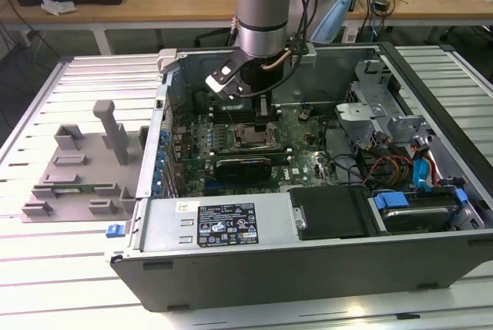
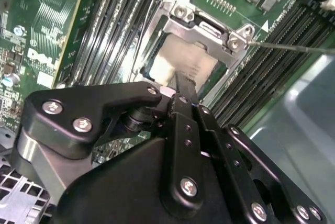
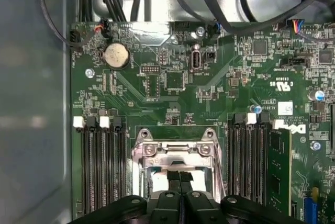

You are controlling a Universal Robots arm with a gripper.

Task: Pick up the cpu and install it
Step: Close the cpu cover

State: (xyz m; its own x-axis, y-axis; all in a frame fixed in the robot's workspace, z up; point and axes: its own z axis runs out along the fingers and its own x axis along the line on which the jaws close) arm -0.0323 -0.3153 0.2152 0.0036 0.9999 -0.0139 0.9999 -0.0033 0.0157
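The pincer [image 1: 263, 123] is down inside the open computer case [image 1: 308, 272], hanging from the arm straight over the processor socket. Its two black fingers [image 3: 175, 179] are pressed together with nothing between them, and in the second wrist view their tips [image 2: 186, 85] sit right at the chip's top face; I cannot tell whether they quite touch it.

The slatted worktop [image 1: 77, 276] carries the case, which lies on its side with its panel off. Beside it, toward the exterior view's left, is a grey moulded fixture [image 1: 77, 176] with an upright post.

Inside the case, the green motherboard [image 3: 220, 82] fills the floor. A labelled power supply [image 1: 223, 223] runs along the near wall, and a long black expansion card [image 1: 243, 166] sits between it and the socket.

Black memory slots [image 3: 99, 166] flank the socket on both sides. The metal socket frame [image 3: 175, 150] is near the middle of the board. The cpu [image 2: 183, 59] lies flat within that frame, its pale silver top showing beside the fingers. A coin cell [image 3: 116, 55] sits near the board's far edge.
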